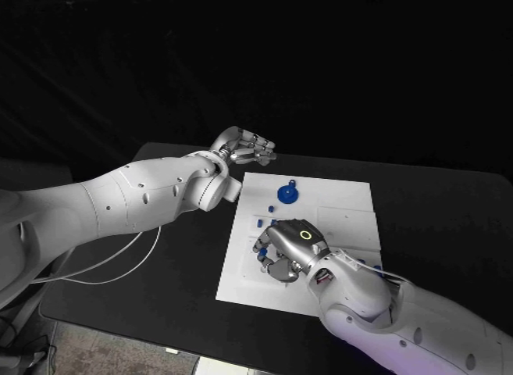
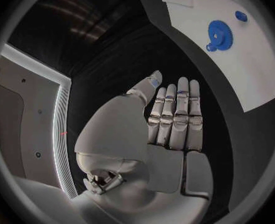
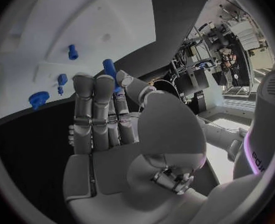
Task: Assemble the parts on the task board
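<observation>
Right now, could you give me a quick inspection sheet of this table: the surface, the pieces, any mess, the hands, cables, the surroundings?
Surface: black table, white task board in its middle.
Job's things: blue gear lying on the board; several small blue parts nearby on it.
Clutter: nothing seen.
Hands: left hand off the board's far corner, fingers partly curled and holding nothing; right hand over the board, pinching a blue peg.
Cables: white cable hanging below the left arm.
Surroundings: dark.
</observation>
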